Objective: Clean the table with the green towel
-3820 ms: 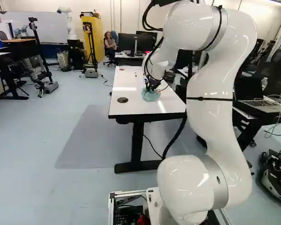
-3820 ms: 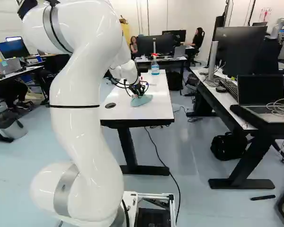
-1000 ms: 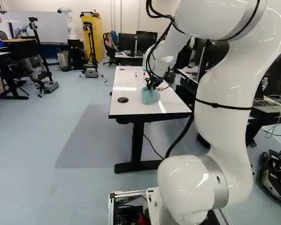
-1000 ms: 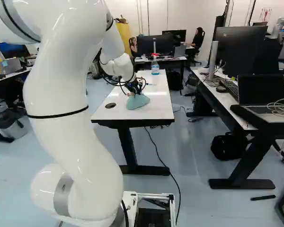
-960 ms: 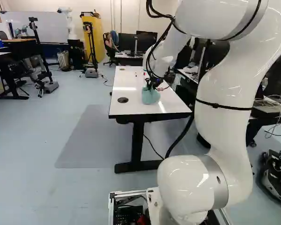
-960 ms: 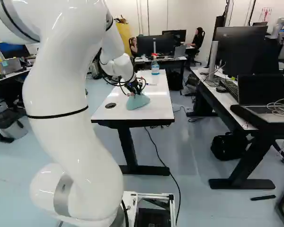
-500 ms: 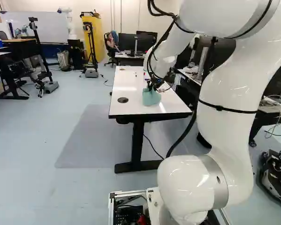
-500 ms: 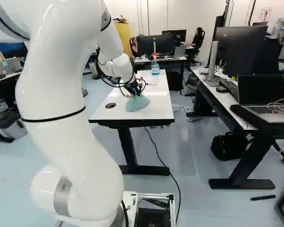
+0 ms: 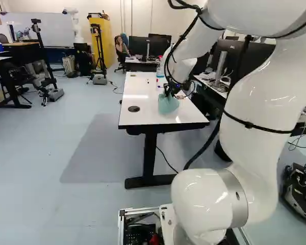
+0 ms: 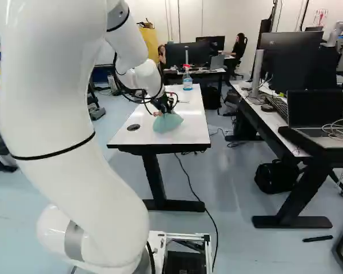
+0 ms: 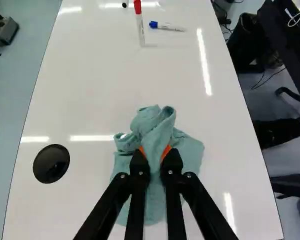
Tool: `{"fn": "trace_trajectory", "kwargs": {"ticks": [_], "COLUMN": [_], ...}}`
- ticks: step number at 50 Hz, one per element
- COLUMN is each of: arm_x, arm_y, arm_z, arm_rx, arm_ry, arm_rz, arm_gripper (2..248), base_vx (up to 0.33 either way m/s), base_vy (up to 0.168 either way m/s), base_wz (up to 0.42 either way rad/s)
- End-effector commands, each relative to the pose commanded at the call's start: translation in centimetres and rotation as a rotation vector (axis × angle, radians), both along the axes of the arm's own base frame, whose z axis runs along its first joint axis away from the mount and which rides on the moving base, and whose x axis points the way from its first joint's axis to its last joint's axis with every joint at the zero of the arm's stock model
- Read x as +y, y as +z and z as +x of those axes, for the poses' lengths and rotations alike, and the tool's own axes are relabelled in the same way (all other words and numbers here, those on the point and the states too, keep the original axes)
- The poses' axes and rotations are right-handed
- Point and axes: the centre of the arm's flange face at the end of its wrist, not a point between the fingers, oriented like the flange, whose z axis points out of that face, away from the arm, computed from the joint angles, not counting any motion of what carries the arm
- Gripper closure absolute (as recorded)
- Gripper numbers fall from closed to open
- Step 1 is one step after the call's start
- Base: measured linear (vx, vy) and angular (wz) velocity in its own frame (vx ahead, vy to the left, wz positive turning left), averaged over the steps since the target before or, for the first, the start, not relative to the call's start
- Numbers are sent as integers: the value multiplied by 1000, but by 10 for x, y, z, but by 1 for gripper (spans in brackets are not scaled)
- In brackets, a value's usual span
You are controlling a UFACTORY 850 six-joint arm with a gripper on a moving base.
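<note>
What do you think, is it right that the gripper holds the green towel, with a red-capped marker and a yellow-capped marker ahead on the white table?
The wrist view shows a blue-capped marker, not a yellow-capped one. The gripper does hold the green towel, and the red-capped marker is ahead on the white table.

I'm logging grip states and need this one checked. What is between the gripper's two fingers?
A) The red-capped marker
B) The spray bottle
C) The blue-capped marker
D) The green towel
D: the wrist view shows the gripper with bunched folds of the green towel pinched between its orange pads.
</note>
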Motion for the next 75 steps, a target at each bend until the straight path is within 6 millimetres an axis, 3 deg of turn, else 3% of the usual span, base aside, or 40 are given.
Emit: {"fn": "trace_trajectory", "kwargs": {"ticks": [42, 75], "arm_x": [-36, -78], "arm_y": [0, 0], "arm_z": [-34, -58], "arm_rx": [6, 7], "arm_ry": [-79, -173], "arm_rz": [1, 1], "arm_gripper": [208, 208], "base_vx": [0, 0], "base_vy": [0, 0], "base_wz": [0, 0]}}
